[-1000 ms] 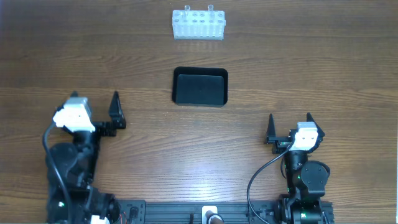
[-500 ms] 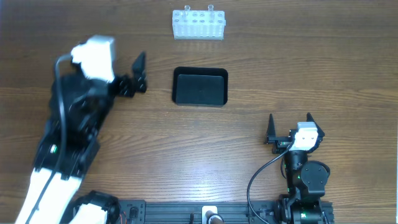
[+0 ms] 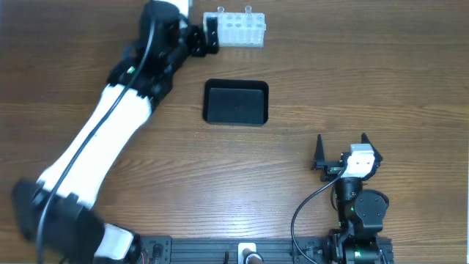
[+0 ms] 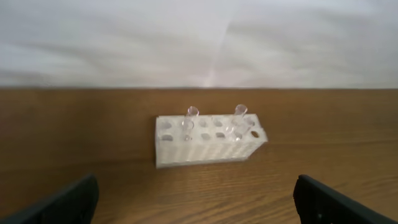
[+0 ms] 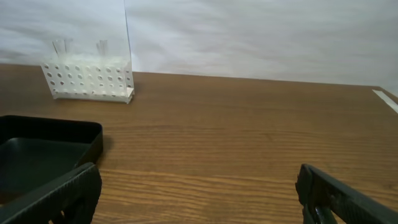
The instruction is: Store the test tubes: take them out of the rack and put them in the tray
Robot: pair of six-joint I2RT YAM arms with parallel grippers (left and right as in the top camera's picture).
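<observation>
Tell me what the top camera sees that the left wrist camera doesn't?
Top view's extras: the black tray, which is empty, and the right gripper, open near its own base. Left wrist view's extra: the pale wall behind the table. Both share the white rack, the two test tubes standing in it, the wooden table, and the left gripper, open and facing the rack.

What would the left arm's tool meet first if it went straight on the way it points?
Probably the white rack, holding two test tubes: it sits straight ahead of the left tool, with bare table between. How far off is unclear.
</observation>
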